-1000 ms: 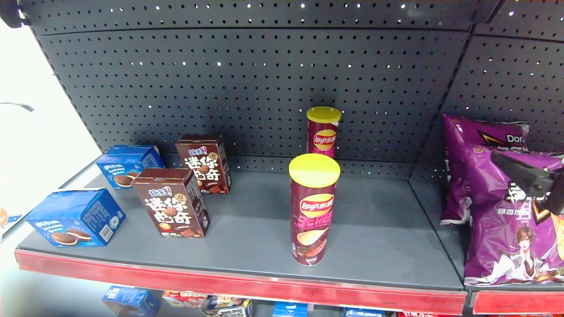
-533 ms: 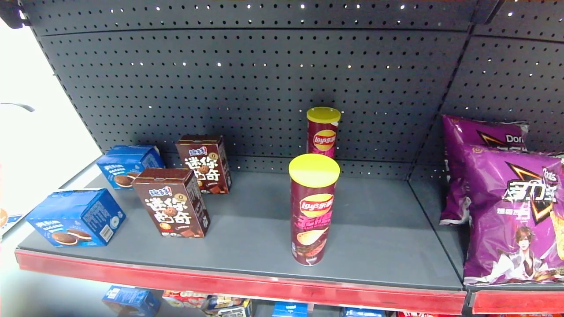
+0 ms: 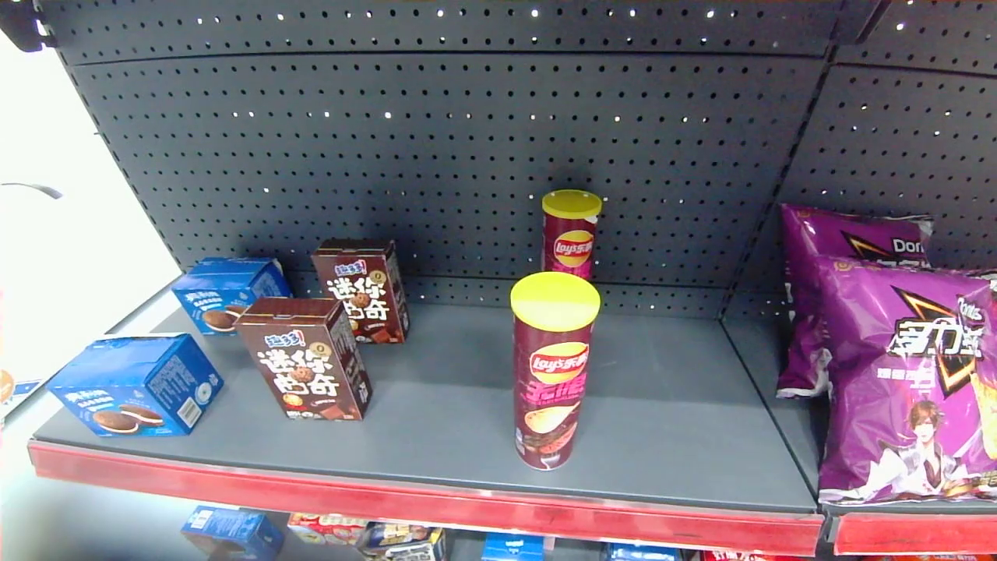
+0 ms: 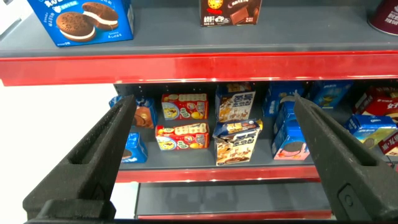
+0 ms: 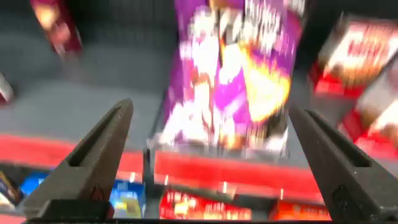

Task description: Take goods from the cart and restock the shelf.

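The grey shelf (image 3: 685, 421) holds two maroon chip cans with yellow lids, one in front (image 3: 553, 374) and one at the back (image 3: 571, 234). On its right stands a purple chip bag (image 3: 903, 382) with another (image 3: 841, 241) behind it. My right gripper (image 5: 214, 162) is open and empty, facing the purple bag (image 5: 233, 74) from a short way off. My left gripper (image 4: 214, 155) is open and empty too, low in front of the shelf's red edge (image 4: 199, 65), with the lower shelf's boxes (image 4: 236, 134) beyond it.
Two brown cookie boxes (image 3: 305, 360) (image 3: 362, 290) and two blue ones (image 3: 136, 384) (image 3: 228, 291) stand on the shelf's left part. A black pegboard wall (image 3: 467, 156) backs the shelf. Bare shelf floor lies between the front can and the purple bags.
One second ago my right gripper showed at the head view's right edge by the front purple bag. It has drawn back out of that view, and the bag stands on the shelf.
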`<state>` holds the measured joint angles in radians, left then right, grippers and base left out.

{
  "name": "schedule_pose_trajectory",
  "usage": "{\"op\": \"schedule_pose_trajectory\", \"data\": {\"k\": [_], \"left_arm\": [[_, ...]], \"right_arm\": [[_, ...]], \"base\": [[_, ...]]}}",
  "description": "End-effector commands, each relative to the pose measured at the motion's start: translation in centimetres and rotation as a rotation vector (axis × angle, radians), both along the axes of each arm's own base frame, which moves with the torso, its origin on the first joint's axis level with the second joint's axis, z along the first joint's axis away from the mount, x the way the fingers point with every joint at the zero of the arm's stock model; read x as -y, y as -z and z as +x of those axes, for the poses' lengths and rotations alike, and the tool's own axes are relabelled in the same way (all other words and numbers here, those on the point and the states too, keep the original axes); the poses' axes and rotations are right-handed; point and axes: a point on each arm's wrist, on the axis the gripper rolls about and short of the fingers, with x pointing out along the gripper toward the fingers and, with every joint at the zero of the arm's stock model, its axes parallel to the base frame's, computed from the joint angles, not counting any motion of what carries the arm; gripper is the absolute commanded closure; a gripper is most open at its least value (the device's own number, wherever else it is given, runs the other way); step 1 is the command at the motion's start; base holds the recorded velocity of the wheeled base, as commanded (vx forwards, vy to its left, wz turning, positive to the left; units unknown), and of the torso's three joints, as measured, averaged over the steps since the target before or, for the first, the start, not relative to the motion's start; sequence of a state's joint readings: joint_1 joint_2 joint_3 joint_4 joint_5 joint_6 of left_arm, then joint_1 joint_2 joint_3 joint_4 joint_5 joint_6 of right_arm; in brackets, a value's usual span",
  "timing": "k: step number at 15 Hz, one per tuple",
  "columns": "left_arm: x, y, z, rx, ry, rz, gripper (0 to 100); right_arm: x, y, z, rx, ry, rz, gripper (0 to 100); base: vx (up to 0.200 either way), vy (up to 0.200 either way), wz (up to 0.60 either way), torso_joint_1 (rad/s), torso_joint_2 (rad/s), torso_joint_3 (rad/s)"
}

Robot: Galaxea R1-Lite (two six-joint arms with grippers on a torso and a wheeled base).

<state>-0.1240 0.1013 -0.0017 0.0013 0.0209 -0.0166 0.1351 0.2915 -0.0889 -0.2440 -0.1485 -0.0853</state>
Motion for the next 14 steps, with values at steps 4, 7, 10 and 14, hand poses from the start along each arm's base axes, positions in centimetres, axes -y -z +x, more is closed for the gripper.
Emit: {"op": "schedule_pose_trajectory", "data": {"k": [4,7,10,14], "left_arm": [[0.0,0.0,0.0,-0.002,0.000,0.000,0],[0.0,0.0,0.0,-0.002,0.000,0.000,0],[0.0,0.0,0.0,-0.002,0.000,0.000,0],[0.0,0.0,0.0,-0.002,0.000,0.000,0]], "right_arm": [[-0.1,4.1,-1.4,-0.054,0.041,0.075,0],[-0.2,5.3,-2.2,-0.078,0.020,0.074,0],[-0.2,5.4,-2.4,-0.048,0.026,0.094,0],[-0.2,5.4,-2.4,-0.047,0.022,0.086,0]], "base": [[0.000,0.000,0.00,0.000,0.00,0.000],[0.000,0.000,0.00,0.000,0.00,0.000],[0.000,0.000,0.00,0.000,0.00,0.000],[0.000,0.000,0.00,0.000,0.00,0.000]]}}
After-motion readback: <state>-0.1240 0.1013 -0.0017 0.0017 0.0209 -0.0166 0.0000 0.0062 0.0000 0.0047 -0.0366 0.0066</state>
